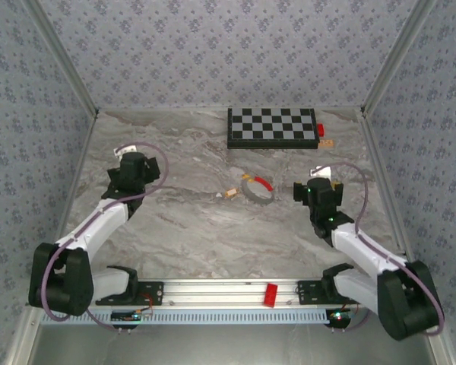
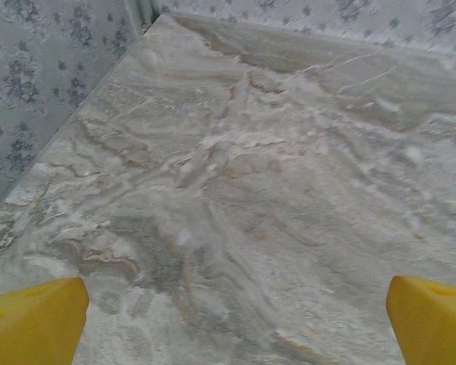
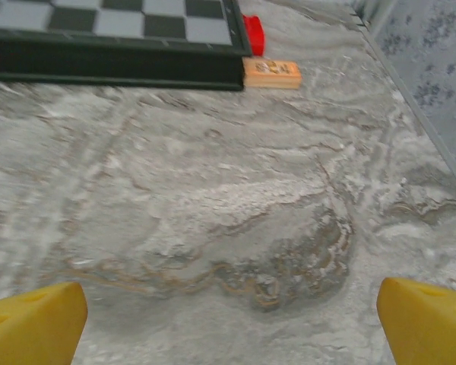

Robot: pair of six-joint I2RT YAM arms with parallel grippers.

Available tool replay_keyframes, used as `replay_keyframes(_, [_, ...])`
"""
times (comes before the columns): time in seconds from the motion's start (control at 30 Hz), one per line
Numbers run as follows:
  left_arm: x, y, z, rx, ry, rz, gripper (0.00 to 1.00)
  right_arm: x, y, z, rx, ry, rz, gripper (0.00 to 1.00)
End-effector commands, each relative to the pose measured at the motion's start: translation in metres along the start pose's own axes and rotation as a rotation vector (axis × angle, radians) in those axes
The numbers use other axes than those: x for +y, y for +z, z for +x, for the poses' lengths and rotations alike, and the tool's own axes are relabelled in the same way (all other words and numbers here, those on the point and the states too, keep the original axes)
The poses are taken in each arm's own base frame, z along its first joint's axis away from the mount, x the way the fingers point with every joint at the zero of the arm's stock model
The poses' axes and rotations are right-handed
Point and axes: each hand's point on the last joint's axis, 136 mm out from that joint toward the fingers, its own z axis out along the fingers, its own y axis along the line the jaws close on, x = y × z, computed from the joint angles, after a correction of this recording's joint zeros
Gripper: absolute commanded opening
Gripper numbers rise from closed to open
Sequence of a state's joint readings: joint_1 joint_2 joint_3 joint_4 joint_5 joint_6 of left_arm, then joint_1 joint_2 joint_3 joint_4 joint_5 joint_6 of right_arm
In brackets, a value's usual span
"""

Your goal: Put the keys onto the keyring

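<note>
Top external, left pincer (image 1: 129, 156): spread wide and empty over bare bench (image 1: 190, 236), well apart from the ring; probably standing clear to leave the middle free.
left wrist, fingertips (image 2: 34, 319): yellow, one at each lower corner, only marbled surface between, so nothing gripped.
first key (image 1: 230, 194): flat on the bench just beside the left edge of the keyring (image 1: 247, 194); touching or not, cannot tell; not threaded.
keyring: flat at mid-bench between the two arms, red arc on its far-right side; likely within reach of either pincer.
checkerboard (image 1: 272, 128): along the far edge, out of the working space.
orange block (image 1: 325, 143): at the checkerboard's right near corner, just beside a small red block (image 1: 320, 129), well apart from the ring.
right pincer (image 1: 323, 176): spread, holding nothing; aimed toward that far corner, with the orange block ahead on the right wrist camera.
</note>
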State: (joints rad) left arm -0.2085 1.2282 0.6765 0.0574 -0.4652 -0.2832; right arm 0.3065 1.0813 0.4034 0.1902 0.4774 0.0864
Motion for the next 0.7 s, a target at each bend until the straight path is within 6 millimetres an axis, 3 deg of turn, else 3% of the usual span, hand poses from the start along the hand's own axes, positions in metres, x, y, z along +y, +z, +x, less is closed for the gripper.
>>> replay_keyframes(0.0, [0.022,0.019,-0.007,-0.048,0.018,-0.078,1.0,-0.017,0.012,-0.03,-0.096,0.014,0.086,0.99])
replay_keyframes(0.1, [0.037,0.037,0.004,-0.044,-0.015,-0.097,1.0,-0.029,0.028,-0.017,-0.083,0.012,0.132,0.99])
replay_keyframes(0.23, [0.032,0.054,0.018,-0.026,0.083,-0.048,1.0,-0.035,0.042,-0.018,-0.152,0.021,0.134,0.99])
replay_keyframes(0.33, [0.037,0.057,0.027,-0.088,0.054,-0.017,1.0,-0.027,0.047,-0.018,-0.181,0.046,0.062,0.99])
replay_keyframes(0.5, [0.025,0.06,0.045,-0.161,0.054,0.105,1.0,-0.033,0.056,0.0,-0.247,0.096,0.012,0.99])
replay_keyframes(0.57, [0.02,0.062,0.047,-0.136,0.073,0.131,1.0,-0.037,0.054,-0.006,-0.311,0.084,0.035,0.99])
replay_keyframes(0.67, [0.018,0.062,0.045,-0.14,0.074,0.141,1.0,-0.032,0.063,0.0,-0.21,0.103,-0.001,0.99])
